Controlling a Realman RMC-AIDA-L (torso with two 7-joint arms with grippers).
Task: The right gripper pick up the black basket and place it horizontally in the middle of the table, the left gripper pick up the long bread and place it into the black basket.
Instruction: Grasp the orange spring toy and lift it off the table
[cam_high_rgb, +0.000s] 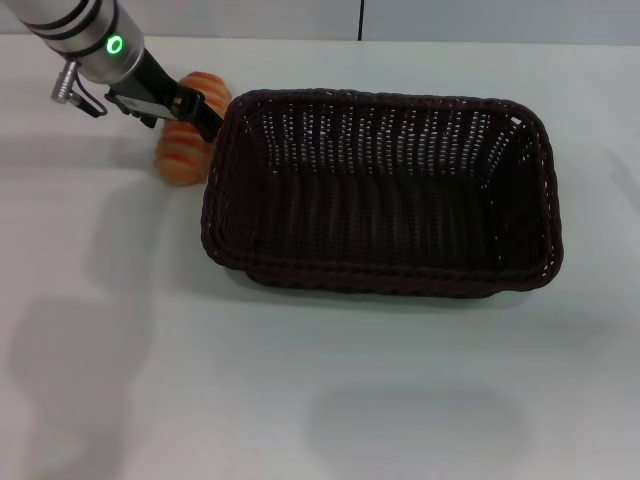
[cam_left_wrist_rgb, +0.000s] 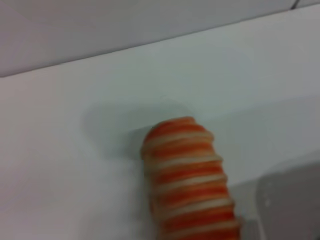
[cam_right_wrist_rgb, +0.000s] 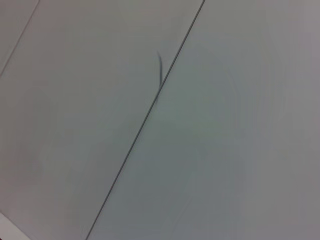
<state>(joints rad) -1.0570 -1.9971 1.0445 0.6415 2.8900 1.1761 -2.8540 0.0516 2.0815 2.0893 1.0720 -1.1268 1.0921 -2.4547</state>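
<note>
The long bread (cam_high_rgb: 185, 148) lies on the table (cam_high_rgb: 330, 400) near its far left corner, just beside the left short end of the black basket (cam_high_rgb: 385, 190), which already sits lengthwise across the middle of the table. The loaf looks like a light, rigid toy with a ridged top that should give the fingers some bite; across its narrow middle seems the sensible place to take it, since the smooth ends would likely slip. The left gripper (cam_high_rgb: 192, 110) is down over the loaf, but whether its thin black fingers are open or closed, and whether they are around it yet, I cannot tell. The head view shows basket and gripper together; the left wrist view shows only the loaf's striped top (cam_left_wrist_rgb: 187, 180) against bare table. The right gripper is out of sight; its wrist view shows nothing but plain grey panels.
</note>
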